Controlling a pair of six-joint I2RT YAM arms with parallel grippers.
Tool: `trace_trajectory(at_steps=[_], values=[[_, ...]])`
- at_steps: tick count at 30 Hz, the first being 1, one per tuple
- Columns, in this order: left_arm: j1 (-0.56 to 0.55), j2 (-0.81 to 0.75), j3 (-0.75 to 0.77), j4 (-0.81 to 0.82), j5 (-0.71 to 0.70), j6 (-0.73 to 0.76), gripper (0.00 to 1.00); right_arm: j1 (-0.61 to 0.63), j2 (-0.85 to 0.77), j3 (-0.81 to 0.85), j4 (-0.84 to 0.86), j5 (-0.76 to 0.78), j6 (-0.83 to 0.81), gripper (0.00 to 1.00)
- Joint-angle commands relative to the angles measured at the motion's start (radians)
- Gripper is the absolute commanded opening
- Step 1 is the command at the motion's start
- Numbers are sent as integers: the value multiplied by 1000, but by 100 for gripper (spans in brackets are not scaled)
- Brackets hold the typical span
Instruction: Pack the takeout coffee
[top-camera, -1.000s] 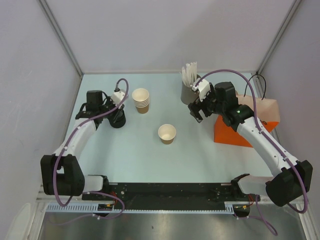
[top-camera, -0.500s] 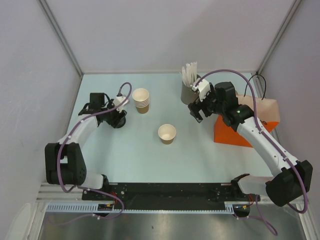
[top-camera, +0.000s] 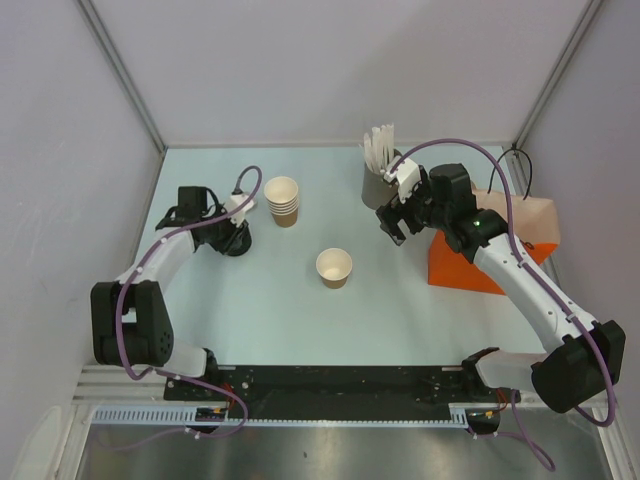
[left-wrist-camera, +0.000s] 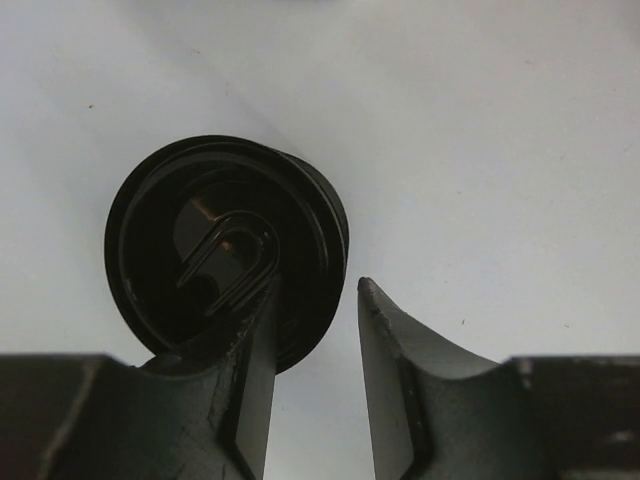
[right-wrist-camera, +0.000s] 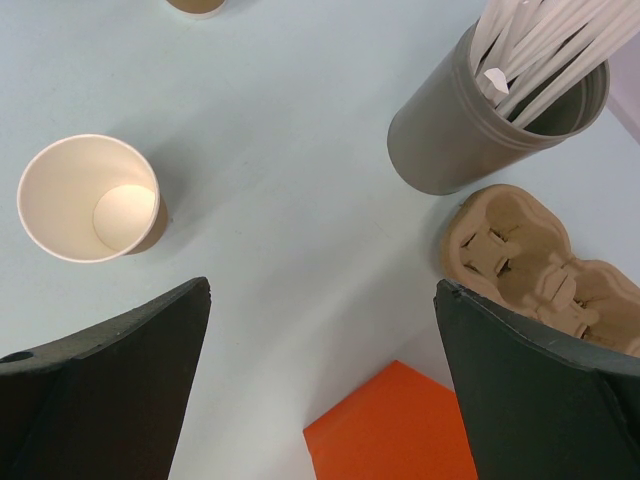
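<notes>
The takeout coffee as a lidded cup is out of view. A lone lidless tan cup (top-camera: 334, 267) (right-wrist-camera: 90, 198) stands mid-table. At the left sits a stack of black lids (top-camera: 237, 244) (left-wrist-camera: 215, 250). My left gripper (top-camera: 230, 226) (left-wrist-camera: 315, 285) is down at that stack, jaws partly open. One finger (left-wrist-camera: 245, 380) lies over the top lid and the other finger (left-wrist-camera: 400, 370) is just outside the stack's right rim, with bare table showing between them. My right gripper (top-camera: 393, 222) (right-wrist-camera: 320, 285) hovers wide open and empty above the table, right of the lone cup.
A stack of lidless tan cups (top-camera: 283, 200) stands just right of the lids. A grey holder of white straws (top-camera: 378, 180) (right-wrist-camera: 495, 115) is at the back. Beside it lies a cardboard cup carrier (right-wrist-camera: 520, 250), and the orange paper bag (top-camera: 470, 262) (right-wrist-camera: 390, 430) lies on the right.
My left arm has shifted, its wrist turning and settling lower over the lid stack. The right arm, the cups and the bag have not moved.
</notes>
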Motion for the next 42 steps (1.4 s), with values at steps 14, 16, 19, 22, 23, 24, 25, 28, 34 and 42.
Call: trace_trajectory(at_steps=[14, 16, 19, 22, 23, 24, 25, 28, 34, 42], values=[[29, -12, 35, 80, 33, -40, 22, -1, 3, 1, 9, 10, -12, 100], [29, -14, 37, 80, 35, -44, 21, 1, 5, 3, 8, 10, -12, 100], [29, -28, 38, 80, 38, -47, 17, -1, 3, 3, 8, 10, -12, 100], [29, -46, 43, 79, 47, -57, 17, 1, 6, 3, 8, 9, -12, 100], [29, -52, 44, 80, 48, -58, 17, 1, 6, 3, 6, 7, -12, 100], [29, -57, 44, 80, 50, -61, 17, 1, 5, 1, 6, 7, -12, 100], [29, -63, 47, 80, 51, -61, 17, 1, 5, 3, 8, 9, -14, 100], [30, -71, 55, 77, 54, -66, 16, 1, 5, 3, 6, 9, -14, 100], [29, -91, 84, 40, 74, -69, 16, 1, 6, 3, 8, 6, -12, 100], [27, -182, 136, -130, 225, -15, 16, 2, 5, 1, -9, -31, -29, 100]])
